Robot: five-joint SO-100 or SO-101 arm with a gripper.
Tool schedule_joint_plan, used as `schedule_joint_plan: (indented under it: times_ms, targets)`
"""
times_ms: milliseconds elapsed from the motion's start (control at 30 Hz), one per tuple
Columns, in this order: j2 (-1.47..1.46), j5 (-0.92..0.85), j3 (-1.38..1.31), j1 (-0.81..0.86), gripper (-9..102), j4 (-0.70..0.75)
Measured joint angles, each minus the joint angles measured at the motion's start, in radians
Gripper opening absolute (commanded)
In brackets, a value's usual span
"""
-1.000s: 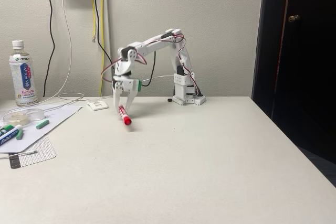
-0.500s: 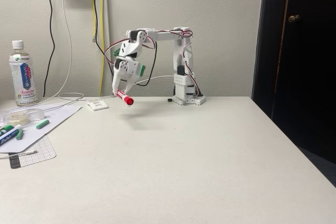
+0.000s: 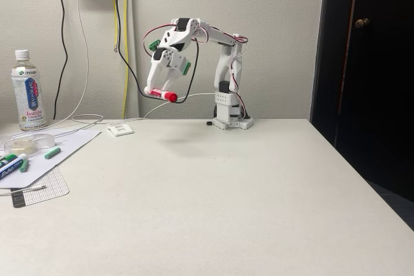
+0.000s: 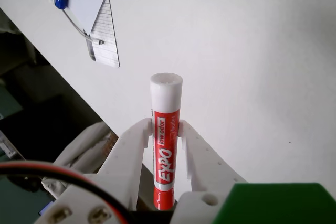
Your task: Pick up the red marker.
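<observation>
The red marker (image 3: 164, 95) hangs high above the table in the fixed view, lying nearly level with its red cap toward the right. My gripper (image 3: 160, 94) is shut on it, the white arm folded up near the wall. In the wrist view the marker (image 4: 165, 150) runs up between my two white fingers (image 4: 137, 142), showing a red printed body and a white flat end, and my gripper (image 4: 165, 125) clamps its middle. The table lies far below it.
At the table's left edge lie papers (image 3: 39, 159) with blue and green markers (image 3: 13, 163), a clear dish (image 3: 27, 143) and a drink bottle (image 3: 28, 92). Cables hang on the wall (image 3: 123, 43). The arm base (image 3: 229, 117) stands at the back; a dark door (image 3: 369, 75) is on the right.
The gripper has risen from the table with the red marker in it and drawn back toward the base. The marker has turned from pointing down to nearly level.
</observation>
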Motion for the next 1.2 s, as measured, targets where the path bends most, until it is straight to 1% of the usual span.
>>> schedule_joint_plan:
  times_ms: [200, 667, 833, 1200]
  targets:
    - [0.060, -0.006, 0.000, -0.049, 0, 0.034]
    - [0.189, -0.006, 0.000, -0.186, 0, 0.037]
    - [0.229, -0.006, 0.000, -0.279, 0, 0.037]
    - [0.262, -0.006, 0.000, -0.428, 0, 0.020]
